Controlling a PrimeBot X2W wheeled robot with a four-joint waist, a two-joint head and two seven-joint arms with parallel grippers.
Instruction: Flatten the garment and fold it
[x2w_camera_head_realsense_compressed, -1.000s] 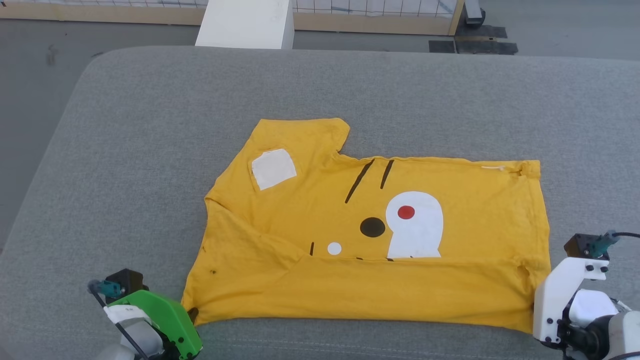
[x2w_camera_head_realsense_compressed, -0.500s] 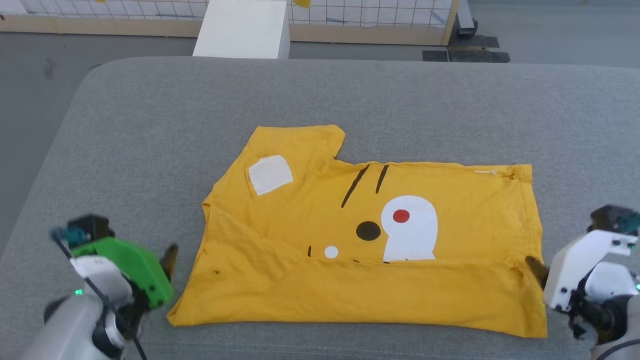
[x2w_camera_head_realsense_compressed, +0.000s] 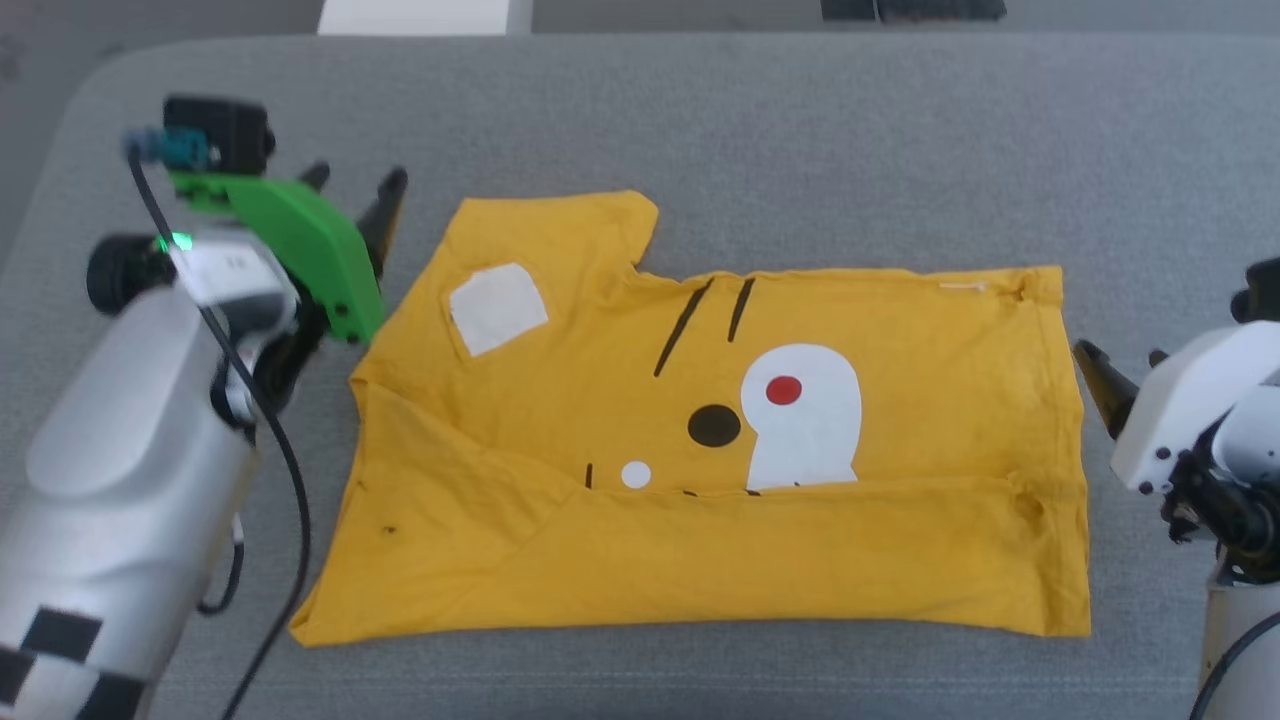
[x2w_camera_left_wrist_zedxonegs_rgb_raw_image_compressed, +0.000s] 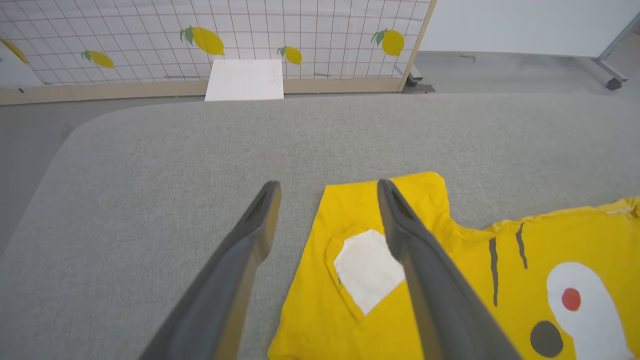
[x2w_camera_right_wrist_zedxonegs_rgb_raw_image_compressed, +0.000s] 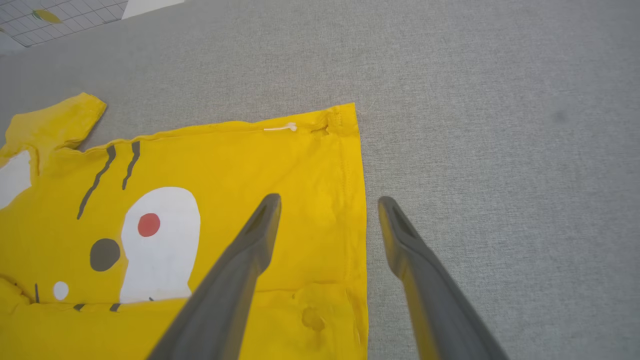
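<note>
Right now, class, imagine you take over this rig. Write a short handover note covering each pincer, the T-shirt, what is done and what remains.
Left pincer: open, empty, beside the sleeve end.
Right pincer: open, empty, at the garment's opposite edge.
Garment: spread flat on the grey cushion, print up.
Done: near edge folded up over the print's lower part.
Left: far side and both ends unfolded; probably fold those next.

Far side: bare tabletop (x2w_camera_head_realsense_compressed: 800, 130) beyond shirt (x2w_camera_head_realsense_compressed: 700, 560).
Left end: left arm (x2w_camera_head_realsense_compressed: 110, 470) beside shirt.
Right end: right arm (x2w_camera_head_realsense_compressed: 1190, 400) beside shirt.
</note>
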